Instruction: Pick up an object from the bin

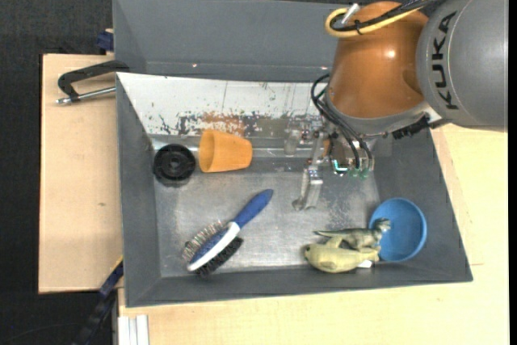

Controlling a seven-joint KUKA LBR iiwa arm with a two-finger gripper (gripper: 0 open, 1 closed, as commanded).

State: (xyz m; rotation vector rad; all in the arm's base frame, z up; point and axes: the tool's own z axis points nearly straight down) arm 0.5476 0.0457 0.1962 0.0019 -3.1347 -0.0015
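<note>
Pick not done yet, early stage by the look of it. Robot arm (pixel 376 61) with its orange wrist cover reaches in from the upper right of the frame, and the jaws hang low over a bare patch of the grey metal bin (pixel 242 36), right of centre. Can't tell how far apart the jaws stand; no object is visible between them. Everything lies on the bin floor: orange plastic cup on its side (pixel 224 151) upper left of the jaws, black round disc (pixel 174 163) just left of it, blue-handled brush with black bristles (pixel 226 234) and grey pins lower left, yellow-green toy lizard (pixel 339 254) at the lower right touching the blue round bowl (pixel 404 232). Nearest are the brush handle tip and the cup, both apart from the jaws. Left to do: settle on one, close on it, lift it clear.
</note>
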